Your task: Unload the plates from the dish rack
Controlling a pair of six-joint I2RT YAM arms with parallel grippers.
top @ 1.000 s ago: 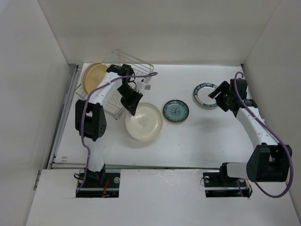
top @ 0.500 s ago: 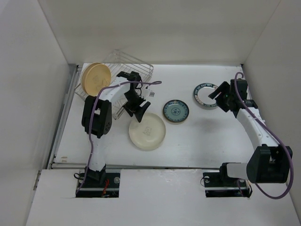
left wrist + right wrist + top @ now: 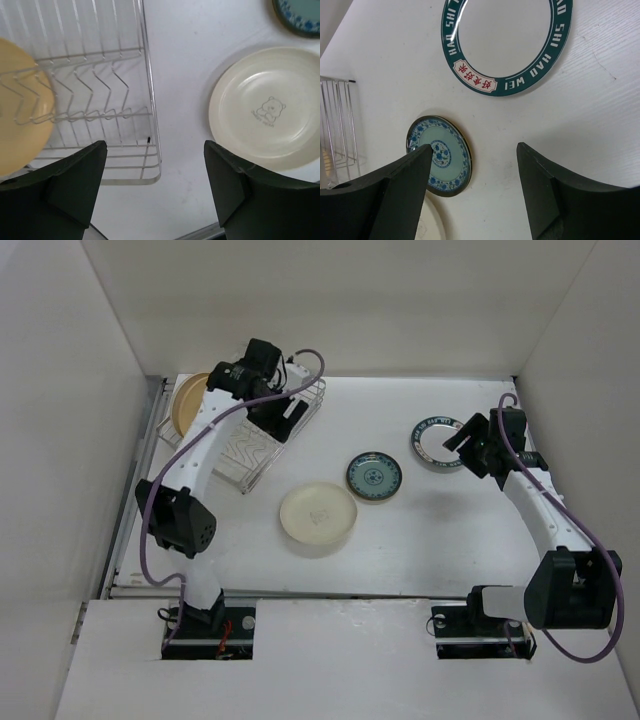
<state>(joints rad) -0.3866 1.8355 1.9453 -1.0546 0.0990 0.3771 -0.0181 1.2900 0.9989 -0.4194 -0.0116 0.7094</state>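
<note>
1. We judge the last unload is in hand: the yellow plate [image 3: 186, 405] stands in the rack [image 3: 245, 455], far left.
2. Left jaws hang released over the rack; right jaws are released and empty.
3. Next we must straddle the plate's rim.

Top camera, set above and behind the arm bases, looks steeply down on the whole table [image 3: 450, 540], with the teal patterned plate [image 3: 374, 477] near mid-frame. The left wrist camera hangs close over the dish rack [image 3: 100, 75] corner left of that plate, facing down at a slant. The right wrist camera, right of the plate, looks down at a slant from close in. All three views share the plate. The top and left wrist views also share the cream plate [image 3: 265, 110] beside it.
</note>
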